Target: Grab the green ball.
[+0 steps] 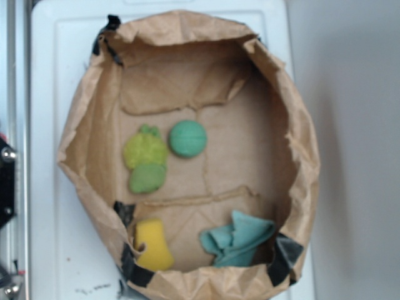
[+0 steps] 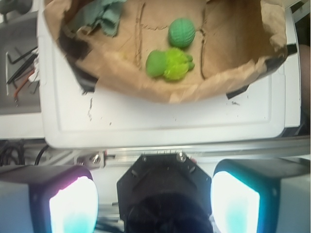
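Brown paper bag (image 1: 300, 119) lay open on a white tray (image 1: 47, 75), green ball (image 1: 187, 139) inside just beside a fuzzy yellow-green plush (image 1: 145, 150), teal cloth (image 1: 239, 239) and yellow sponge (image 1: 152, 245) near one rim, gripper (image 2: 154, 199) spread open, empty, outside the bag.

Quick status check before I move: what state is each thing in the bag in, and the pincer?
Green ball: loose on the bag floor, ungrasped.
Fuzzy yellow-green plush: lying against the leaf-green lump.
Leaf-green lump: resting flat.
Yellow sponge: leaning against the bag wall.
Teal cloth: crumpled.
Paper bag: open, rim rolled down.
Pincer: open, empty, outside the bag.
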`<state>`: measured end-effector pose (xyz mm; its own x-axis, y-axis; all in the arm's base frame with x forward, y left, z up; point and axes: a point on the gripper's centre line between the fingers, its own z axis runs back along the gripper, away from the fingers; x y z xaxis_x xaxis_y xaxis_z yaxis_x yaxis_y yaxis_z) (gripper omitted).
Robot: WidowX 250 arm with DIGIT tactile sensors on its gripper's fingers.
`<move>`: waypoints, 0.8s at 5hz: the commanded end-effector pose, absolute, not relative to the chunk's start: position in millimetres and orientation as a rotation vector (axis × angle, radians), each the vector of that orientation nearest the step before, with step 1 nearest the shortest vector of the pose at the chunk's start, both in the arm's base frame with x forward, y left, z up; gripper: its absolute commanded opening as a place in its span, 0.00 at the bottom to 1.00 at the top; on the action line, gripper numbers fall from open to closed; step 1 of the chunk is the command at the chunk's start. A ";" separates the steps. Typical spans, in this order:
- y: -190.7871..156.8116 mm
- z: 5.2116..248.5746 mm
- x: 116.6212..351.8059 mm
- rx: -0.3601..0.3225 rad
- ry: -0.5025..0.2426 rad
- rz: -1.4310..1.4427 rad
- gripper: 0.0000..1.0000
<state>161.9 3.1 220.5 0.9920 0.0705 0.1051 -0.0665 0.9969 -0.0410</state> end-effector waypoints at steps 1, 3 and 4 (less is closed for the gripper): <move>29.2 220.5 186.7 -0.042 -0.187 0.068 1.00; 34.1 202.2 220.4 -0.080 -0.251 -0.144 1.00; 33.0 186.8 240.3 -0.094 -0.251 -0.177 1.00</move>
